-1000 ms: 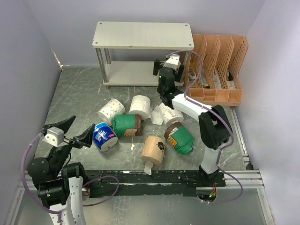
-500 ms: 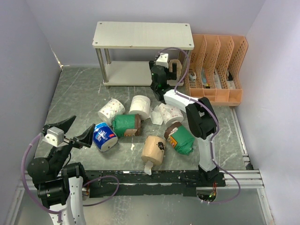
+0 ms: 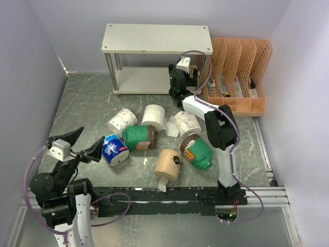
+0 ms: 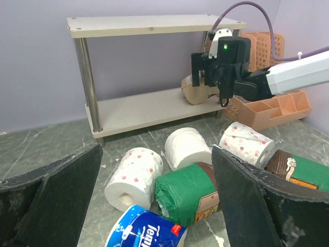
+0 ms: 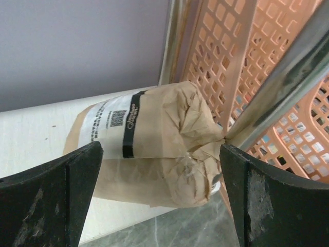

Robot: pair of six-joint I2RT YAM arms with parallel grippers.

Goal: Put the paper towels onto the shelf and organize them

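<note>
With the jaws of the right gripper (image 5: 160, 170) held wide apart around it, the tan paper-wrapped cylindrical roll (image 5: 149, 128), lying at the right front corner of the lower board of the pale wooden shelf (image 3: 139, 81), could be dragged off that edge if brushed during retreat.

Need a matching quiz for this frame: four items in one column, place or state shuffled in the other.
1. brown-paper roll
2. blue-white roll
3. right gripper
4. orange organizer

a. open
b. right of the shelf
c. on the shelf's lower board
d. on the tabletop near the left gripper

Pairs: 1-c, 2-d, 3-a, 4-b
</note>
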